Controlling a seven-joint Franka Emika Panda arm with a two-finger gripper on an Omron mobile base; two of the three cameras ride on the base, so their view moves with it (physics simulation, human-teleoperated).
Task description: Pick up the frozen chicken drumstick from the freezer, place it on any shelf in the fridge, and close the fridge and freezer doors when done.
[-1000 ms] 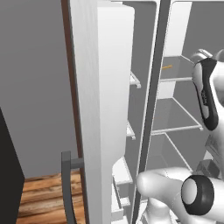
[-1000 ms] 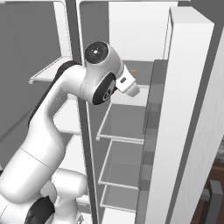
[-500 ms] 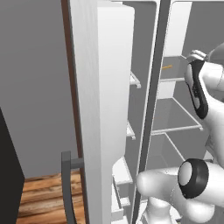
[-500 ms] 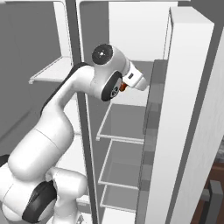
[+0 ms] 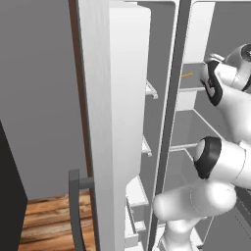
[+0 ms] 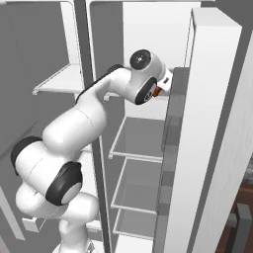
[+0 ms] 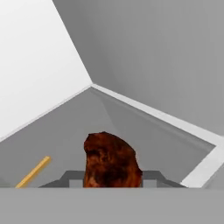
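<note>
The fridge (image 6: 148, 49), the wide grey compartment, stands open, and so does the freezer (image 5: 142, 147) beside it, across the dark divider. The freezer door (image 5: 115, 122) juts toward the left base camera, its dark bar handle (image 5: 73, 211) low on its outer side. The fridge door (image 6: 207, 138) stands open on the far side of the fridge, with dark bins (image 6: 170, 133) stacked along its inner face. The white arm (image 6: 84, 123) rises in front of the fridge and reaches into its upper part. Grey shelves (image 6: 141, 141) lie one above the other inside the fridge, below the hand. The top shelf (image 7: 131, 127) spreads under the hand in the hand view, its pale rim running along one side. The fingers (image 7: 113, 180) pinch the drumstick (image 7: 111, 162), a dark orange-brown lump held above that top shelf; a sliver of orange shows at the hand in the right base view too. A thin yellow stick (image 7: 33, 172) lies on the same shelf, near the white back wall.
</note>
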